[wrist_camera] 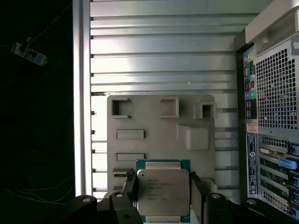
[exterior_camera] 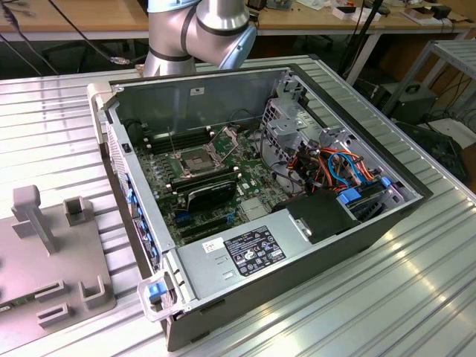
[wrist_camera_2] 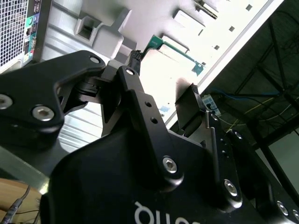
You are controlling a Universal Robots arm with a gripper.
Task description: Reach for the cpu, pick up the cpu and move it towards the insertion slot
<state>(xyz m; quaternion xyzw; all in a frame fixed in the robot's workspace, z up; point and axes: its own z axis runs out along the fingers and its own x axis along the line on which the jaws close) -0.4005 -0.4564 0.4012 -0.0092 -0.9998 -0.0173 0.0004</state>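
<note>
The claw hangs over the grey tray that lies on the metal table, beside the open computer case. In the first wrist view the chip sits between the two black fingers, one on each side of it. They already squeeze it, and the chip is lifted off the tray.

So the reaching part looks done. The picking up is done too. The trip to the socket is still left. The socket sits inside the case on the green board, well apart from the tray, and nothing lies in it yet.

The chip is held flat with its shiny metal top facing up at the camera. It is almost square, so no long side stands out. Its edges line up with the edges of the tray.
</note>
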